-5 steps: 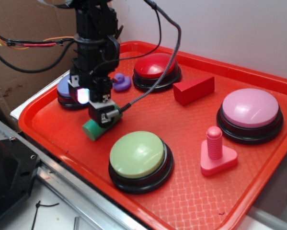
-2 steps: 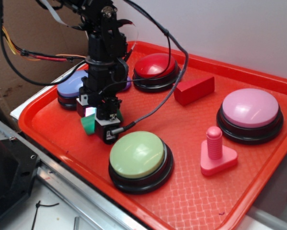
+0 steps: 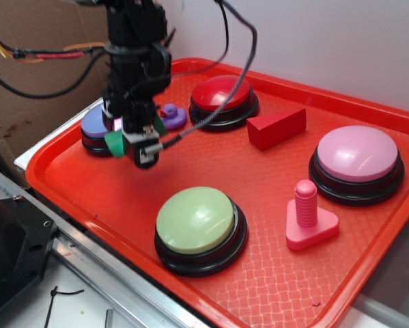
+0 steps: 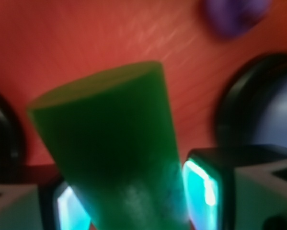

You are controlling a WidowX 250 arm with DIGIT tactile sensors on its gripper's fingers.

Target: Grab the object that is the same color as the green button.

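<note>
End effector [image 3: 125, 142] status: your fingers are clamped on the green cylinder [image 3: 115, 142], one pad on each side of it. In the wrist view the cylinder [image 4: 119, 158] fills the middle of the frame, with a glowing pad [image 4: 203, 184] pressed against its flank on the right and another low on the left; that view is blurred, so finer contact detail cannot be read.

Position: the cylinder is held up off the red tray [image 3: 272, 273], not resting on it. You have it well to the left of, and behind, the green button [image 3: 197, 222], and just in front of the lavender-blue button [image 3: 95, 126], which the arm partly hides. Both ends of the cylinder show in the exterior view, one sticking out to the left of the fingers and the other to their right, near the duck.

Other items, taken from the green button: the purple duck [image 3: 171, 116] sits behind it, just right of the end effector. The red button [image 3: 221, 99] lies farther back, near the tray's rear rim. The red wedge [image 3: 276, 128] lies behind and to the right. The pink button [image 3: 356, 158] stands well to the right. The pink peg on its triangular base [image 3: 308, 217] is near its right side, upright. The green button itself sits flat on the tray at the front, apart from the end effector.
</note>
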